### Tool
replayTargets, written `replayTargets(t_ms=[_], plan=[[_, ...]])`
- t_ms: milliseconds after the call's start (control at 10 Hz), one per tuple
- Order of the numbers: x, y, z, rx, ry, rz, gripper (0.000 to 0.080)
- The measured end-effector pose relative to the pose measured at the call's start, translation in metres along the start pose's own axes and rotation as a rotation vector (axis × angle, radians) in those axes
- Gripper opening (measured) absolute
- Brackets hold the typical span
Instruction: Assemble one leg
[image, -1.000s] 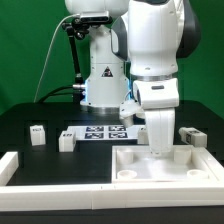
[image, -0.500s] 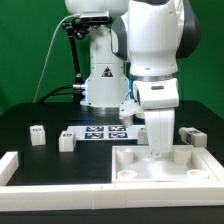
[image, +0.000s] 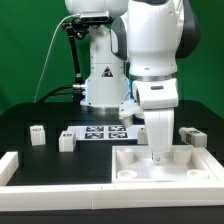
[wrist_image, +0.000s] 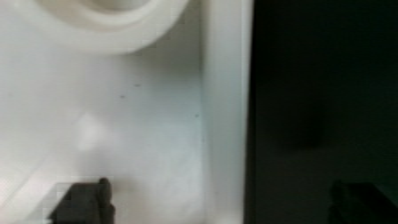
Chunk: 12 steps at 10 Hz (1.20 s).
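In the exterior view my gripper (image: 158, 153) hangs straight down over the far edge of the wide white panel (image: 135, 170) at the exterior view's right, its tips down at the rim. In the wrist view the gripper (wrist_image: 222, 205) is open and empty. One dark fingertip (wrist_image: 80, 203) is over the white panel (wrist_image: 125, 130) and the other is over the black table, so the jaws straddle the panel's edge. A round corner socket (wrist_image: 107, 20) shows on the panel. Small white legs with tags lie on the table: two on the left (image: 37, 134) (image: 66, 140), two on the right (image: 190, 135).
The marker board (image: 100, 132) lies flat between the left legs and my gripper. A low white wall (image: 30, 168) runs along the front and left of the work area. The robot's base (image: 100, 80) stands behind, against a green backdrop.
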<state>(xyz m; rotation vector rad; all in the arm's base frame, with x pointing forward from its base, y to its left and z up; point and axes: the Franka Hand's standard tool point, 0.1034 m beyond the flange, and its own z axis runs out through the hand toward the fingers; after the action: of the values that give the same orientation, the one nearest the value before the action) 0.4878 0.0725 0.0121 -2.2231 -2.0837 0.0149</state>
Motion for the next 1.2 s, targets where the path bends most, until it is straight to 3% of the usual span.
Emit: replayTargets(t_ms=[300, 500, 800, 1200], plan=[[0.000, -0.001, -0.001, -0.002, 0.000, 0.013, 0.0649], [0.006, -0.009, -0.015, -0.024, -0.003, 0.081, 0.0649], [0.031, -0.018, -0.040, -0.053, -0.007, 0.223, 0.0649], [0.033, -0.017, -0.041, -0.055, 0.005, 0.501, 0.0649]])
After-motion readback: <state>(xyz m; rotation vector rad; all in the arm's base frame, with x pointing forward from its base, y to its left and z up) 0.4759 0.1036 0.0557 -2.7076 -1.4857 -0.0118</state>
